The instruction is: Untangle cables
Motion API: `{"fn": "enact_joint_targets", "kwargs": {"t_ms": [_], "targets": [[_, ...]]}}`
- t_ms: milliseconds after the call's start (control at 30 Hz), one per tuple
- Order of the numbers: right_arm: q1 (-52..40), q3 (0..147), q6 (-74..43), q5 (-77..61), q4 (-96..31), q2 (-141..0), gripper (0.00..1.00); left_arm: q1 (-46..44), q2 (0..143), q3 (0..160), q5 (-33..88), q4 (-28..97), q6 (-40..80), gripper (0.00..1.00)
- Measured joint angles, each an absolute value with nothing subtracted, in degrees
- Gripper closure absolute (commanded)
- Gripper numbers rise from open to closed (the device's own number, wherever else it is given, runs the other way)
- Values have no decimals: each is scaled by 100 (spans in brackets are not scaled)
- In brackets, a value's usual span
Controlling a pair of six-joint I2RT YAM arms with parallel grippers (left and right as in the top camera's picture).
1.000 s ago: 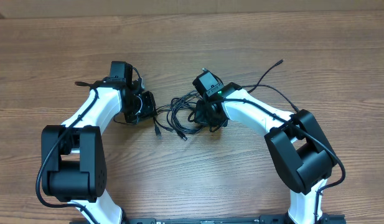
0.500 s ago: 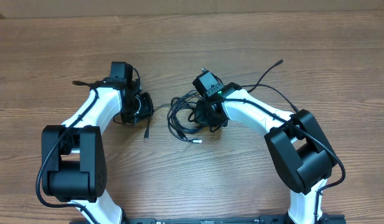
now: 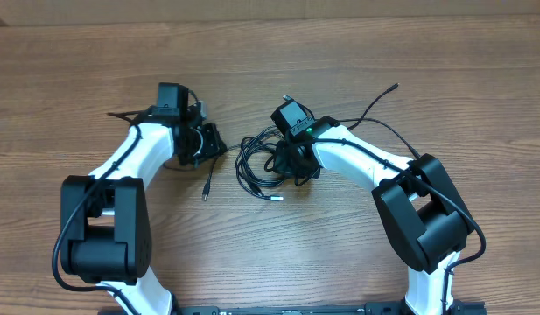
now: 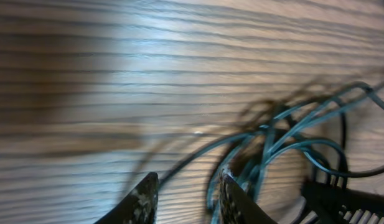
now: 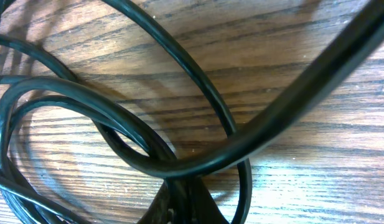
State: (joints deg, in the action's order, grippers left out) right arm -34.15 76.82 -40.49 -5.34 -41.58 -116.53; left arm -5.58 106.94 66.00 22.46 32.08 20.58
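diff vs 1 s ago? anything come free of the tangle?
Left pincer shifted slightly up and right. One cable trailing from it pulled out toward the left arm; its end now lies apart from the coil. The coil's loose plug swung right. Right pincer stayed at the coil.

Wood-grain table (image 3: 480, 79), soft even light, pale strip along far edge

**A robot lab bench**

You are working at a robotics test station. The wood-grain desk (image 3: 480, 79) carries two white-and-black arms, the left arm (image 3: 134, 157) and the right arm (image 3: 361, 157), both rooted at its near edge. A plain tan strip (image 3: 252, 7) runs along its far edge.
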Motion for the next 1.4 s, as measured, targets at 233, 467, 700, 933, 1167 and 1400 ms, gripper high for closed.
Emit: {"fn": "enact_joint_targets", "kwargs": {"t_ms": [233,467,700,933,1167,1400], "targets": [[-3415,7682,-4049,-537,-4158,-11653,96,-1299,10694,6600,1806,2965,2202,69],[-3417,7682,-4049,-537,-4158,-11653,96,-1861,10694,6598,878,2926,2569,74],[-3417,7682,-4049,-534,-4158,-11653,96,-1942,10694,6598,408,2919,2757,89],[-3415,7682,-4047,-537,-4154,-11653,96,-1942,10694,6598,340,2908,2818,85],[-3415,7682,-4047,-534,-4156,-11653,96,-1942,10694,6598,318,2867,2823,87],[-3415,7682,-4047,-537,-4156,-11655,96,-1942,10694,6598,322,2856,2838,90]]}}
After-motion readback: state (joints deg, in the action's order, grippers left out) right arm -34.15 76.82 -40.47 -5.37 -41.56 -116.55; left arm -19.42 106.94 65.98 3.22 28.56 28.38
